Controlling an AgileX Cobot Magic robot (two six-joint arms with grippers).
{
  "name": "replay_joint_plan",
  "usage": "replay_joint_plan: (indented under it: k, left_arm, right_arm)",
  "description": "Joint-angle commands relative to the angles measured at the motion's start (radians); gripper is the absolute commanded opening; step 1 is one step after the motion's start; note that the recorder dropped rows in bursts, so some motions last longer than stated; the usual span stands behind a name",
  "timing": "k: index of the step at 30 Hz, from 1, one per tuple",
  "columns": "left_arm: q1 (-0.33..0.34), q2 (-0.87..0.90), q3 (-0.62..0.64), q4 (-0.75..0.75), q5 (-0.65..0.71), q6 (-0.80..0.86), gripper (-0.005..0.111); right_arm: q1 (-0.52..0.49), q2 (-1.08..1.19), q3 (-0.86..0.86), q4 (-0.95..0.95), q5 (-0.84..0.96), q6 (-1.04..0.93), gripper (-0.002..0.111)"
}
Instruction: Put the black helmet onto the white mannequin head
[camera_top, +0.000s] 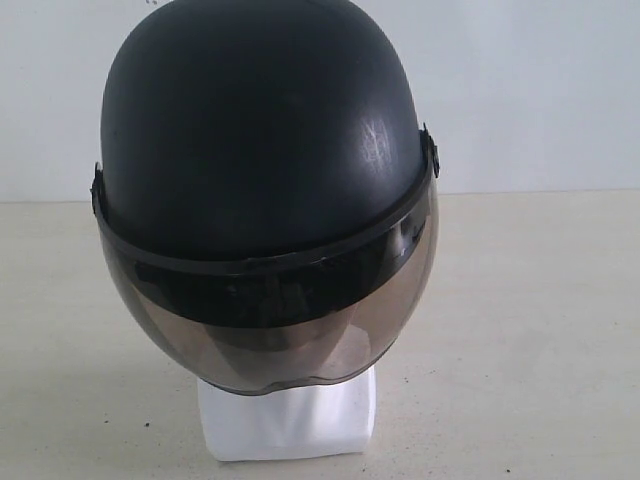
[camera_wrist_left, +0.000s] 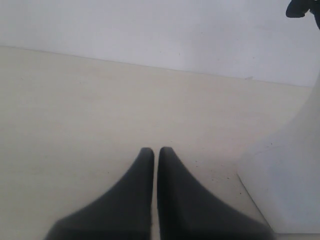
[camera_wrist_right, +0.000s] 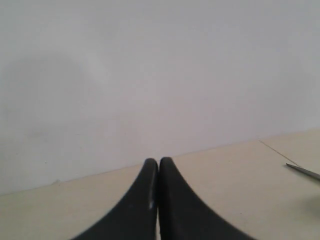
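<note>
On the pale surface (camera_top: 540, 330), well short of its far edge where it meets the white wall (camera_top: 540, 90), the black helmet (camera_top: 260, 130) sits seated over the white mannequin head (camera_top: 290, 420), so the task looks done. Only the head's squarish base shows below; the face is hidden behind the visor (camera_top: 270, 330). The helmet's front-to-back axis runs towards the exterior camera, visor foremost, and it sits slightly tilted, one side of the brim lower than the other.

The left gripper (camera_wrist_left: 155, 150) is low over the surface with its jaws together on nothing. The white base (camera_wrist_left: 285, 180) stands near it, off to one side and apart, with a scrap of the helmet above. The right gripper (camera_wrist_right: 158, 161) is likewise closed and empty, and its camera sees only wall, surface and a thin dark pointed thing at the right edge, so the left arm seems the nearer. No move on the helmet appears needed.

The shell is matte black with a pale scuff (camera_top: 375, 145) on one flank. The smoky visor curves down to a rounded lip, pinned at small side pivots (camera_top: 430, 155).
</note>
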Motion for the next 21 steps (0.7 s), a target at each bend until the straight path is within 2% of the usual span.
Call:
replay_joint_plan:
  k: [1, 5, 7, 13, 21]
  left_arm:
    - [-0.007, -0.003, 0.003, -0.007, 0.0, 0.005, 0.004]
    - [-0.007, -0.003, 0.003, -0.007, 0.0, 0.005, 0.004]
    - [-0.007, -0.003, 0.003, -0.007, 0.0, 0.005, 0.004]
    - [-0.007, -0.003, 0.003, -0.007, 0.0, 0.005, 0.004]
    - [-0.007, -0.003, 0.003, -0.007, 0.0, 0.005, 0.004]
  right_arm:
    - [-0.007, -0.007, 0.006, 0.004, 0.05, -0.012, 0.0]
    - [-0.007, -0.007, 0.006, 0.017, 0.236, -0.012, 0.0]
    - [-0.007, -0.007, 0.006, 0.067, 0.339, -0.071, 0.0]
    - [-0.007, -0.007, 0.006, 0.144, 0.341, -0.338, 0.0]
    - [-0.007, -0.007, 0.006, 0.163, 0.36, -0.347, 0.0]
